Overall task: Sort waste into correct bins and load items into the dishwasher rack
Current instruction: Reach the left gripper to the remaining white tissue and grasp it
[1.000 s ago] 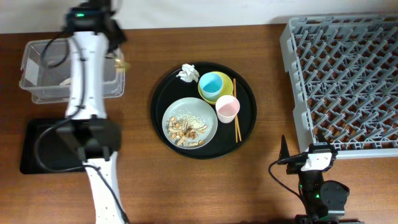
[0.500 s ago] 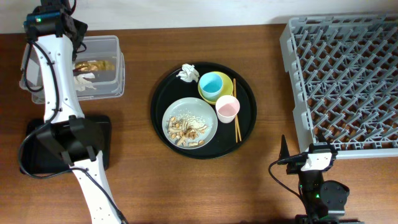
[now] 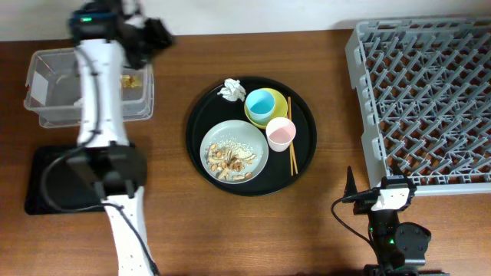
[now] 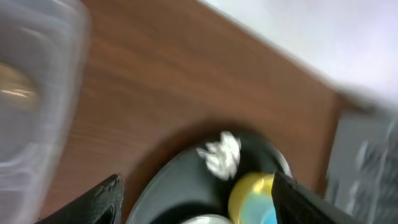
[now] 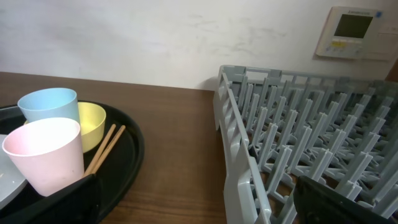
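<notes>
My left gripper [image 3: 156, 35] [image 4: 196, 186] hangs open and empty over the back right corner of the clear tub [image 3: 46, 92] [image 4: 37, 118]. A gold-brown wrapper [image 3: 130, 79] lies inside the tub. A crumpled white wrapper [image 3: 231, 89] [image 4: 221, 153] sits on the round black tray [image 3: 199, 115]. Also on it are the plate [image 3: 257, 157] of food scraps [image 3: 229, 157], the blue cup [image 3: 263, 101] [image 5: 48, 102] in the yellow-green bowl [image 3: 283, 102] [image 5: 93, 124], and the pink cup [image 3: 281, 133] [image 5: 45, 152]. My right gripper [image 5: 196, 186] stands open and empty between that tray and the grey rack [image 3: 430, 92] [image 5: 292, 143].
The shallow black rectangular tray [image 3: 46, 192] lies at the front left, partly under the left arm. Wooden chopsticks [image 3: 291, 149] [image 5: 102, 149] rest on the round tray beside the pink cup. The rack fills the right side.
The left gripper let go of the gold-brown wrapper, which now lies in the clear tub. It swung over the tub and back toward its right end. The right arm has not moved.
</notes>
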You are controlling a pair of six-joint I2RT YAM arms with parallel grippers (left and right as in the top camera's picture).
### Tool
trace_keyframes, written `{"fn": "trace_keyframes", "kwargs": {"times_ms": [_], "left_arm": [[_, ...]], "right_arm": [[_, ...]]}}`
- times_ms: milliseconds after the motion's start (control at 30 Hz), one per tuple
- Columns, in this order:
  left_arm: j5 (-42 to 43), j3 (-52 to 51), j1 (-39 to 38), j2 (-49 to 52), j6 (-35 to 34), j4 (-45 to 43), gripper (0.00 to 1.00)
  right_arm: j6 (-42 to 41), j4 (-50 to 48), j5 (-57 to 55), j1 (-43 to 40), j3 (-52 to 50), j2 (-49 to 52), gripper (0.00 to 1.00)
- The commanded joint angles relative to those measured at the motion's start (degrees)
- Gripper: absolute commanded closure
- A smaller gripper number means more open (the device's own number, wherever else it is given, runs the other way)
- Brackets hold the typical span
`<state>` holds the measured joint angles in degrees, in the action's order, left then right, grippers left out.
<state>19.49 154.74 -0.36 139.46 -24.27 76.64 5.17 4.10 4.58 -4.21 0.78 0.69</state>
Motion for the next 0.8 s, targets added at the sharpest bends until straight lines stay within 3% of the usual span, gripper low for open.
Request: {"fn": "trace_keyframes", "kwargs": {"times_ms": [0,167,333,400,767], "left_arm": [[-7.89,0.76,-8.22,3.43,6.80,2.16,0.18],[-17.03,0.76,-15.91,8.13,2.56,2.21,0.20],[-20.00,0.76,-19.76,13.07,-3.72,-0.31,0.38],[-20.83,0.76,-20.46,14.88,-7.54,-0.83,0.38],[-23.32,0.76,-20.65,19.96,-13.73,-5.16,0.39]], "right_arm": [[0.39,0.07,-0.28,-0.33,-0.46,-0.22,0.02],[0.39,0.07,-0.28,-0.33,-0.46,-0.22,0.02],[0.39,0.07,-0.28,-0.33,-0.46,-0.22,0.02],[0.39,0.07,-0.28,-0.33,-0.46,-0.22,0.02],[0.39,0.07,-0.28,-0.33,-0.46,-0.22,0.02]]}}
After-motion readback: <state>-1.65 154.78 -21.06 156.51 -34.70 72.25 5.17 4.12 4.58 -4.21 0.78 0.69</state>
